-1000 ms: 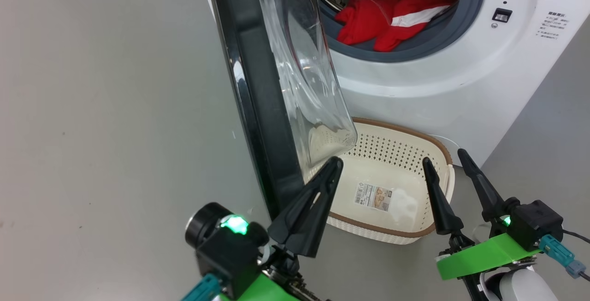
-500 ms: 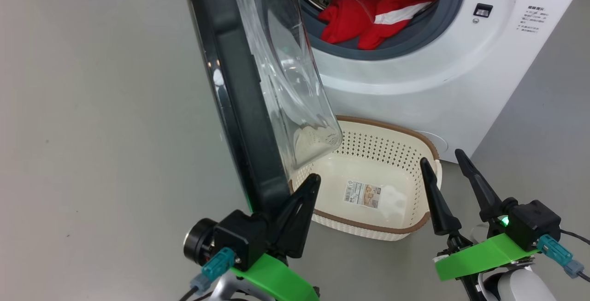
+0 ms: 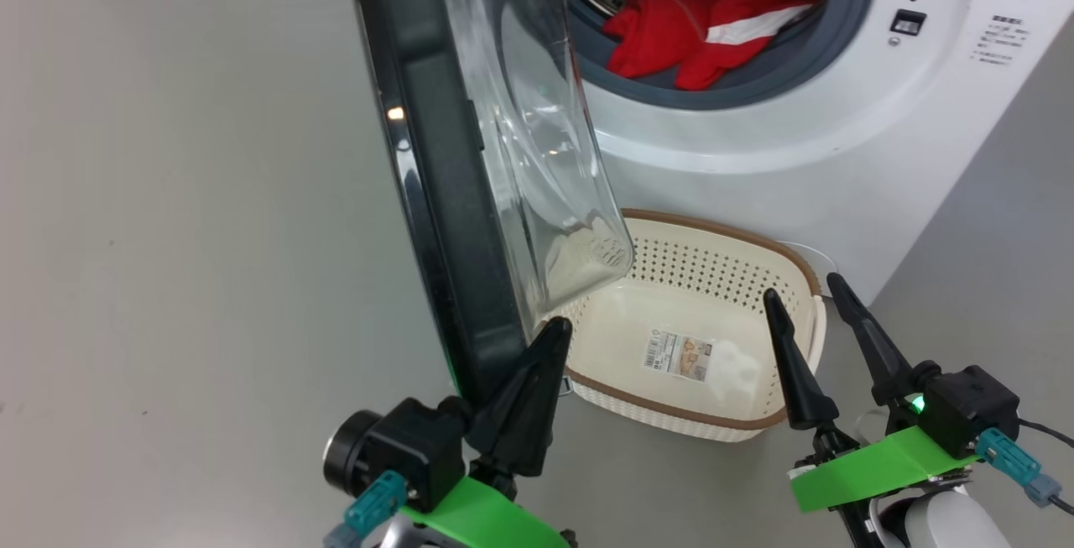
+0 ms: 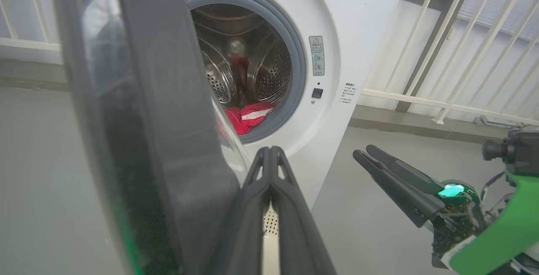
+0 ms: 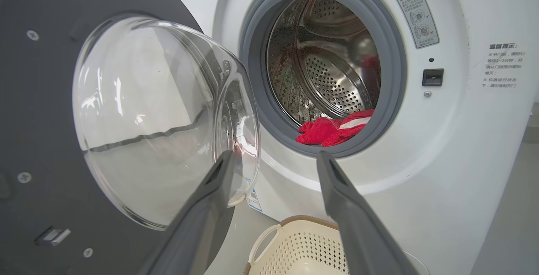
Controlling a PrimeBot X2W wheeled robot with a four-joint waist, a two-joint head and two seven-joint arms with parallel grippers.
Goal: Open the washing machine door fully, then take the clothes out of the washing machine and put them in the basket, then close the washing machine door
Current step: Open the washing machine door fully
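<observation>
Washing machine (image 3: 755, 162): we see the big white front-loader standing on the grey floor (image 3: 168, 237). Its round mouth is uncovered, with a grey gasket and a perforated steel drum inside.

Washing machine door (image 3: 436, 195): it stands swung out from the machine's front, and the head view shows it nearly edge-on. The black rim is towards our left, and the clear glass bulge faces the basket side, reaching over the basket's left end.

Basket (image 3: 730, 233): the cream perforated basket with a brown rim sits on the floor just in front of the machine, below the drum mouth. We see no garment in it, and a sticker (image 3: 680, 357) lies on its bottom.

Clothes (image 3: 671, 28): the red fabric with a white stripe lies heaped inside the drum at the lower front, against the gasket lip.

Right gripper (image 3: 801, 288): its jaws stand wide apart and hold nothing. They hang above the basket's right end, and the right wrist view shows them pointing at the drum mouth.

Left gripper (image 3: 550, 338): its jaws are pressed together with nothing between them. The tip sits right beside the door's lower edge, on the glass side, and we cannot tell whether it touches.
</observation>
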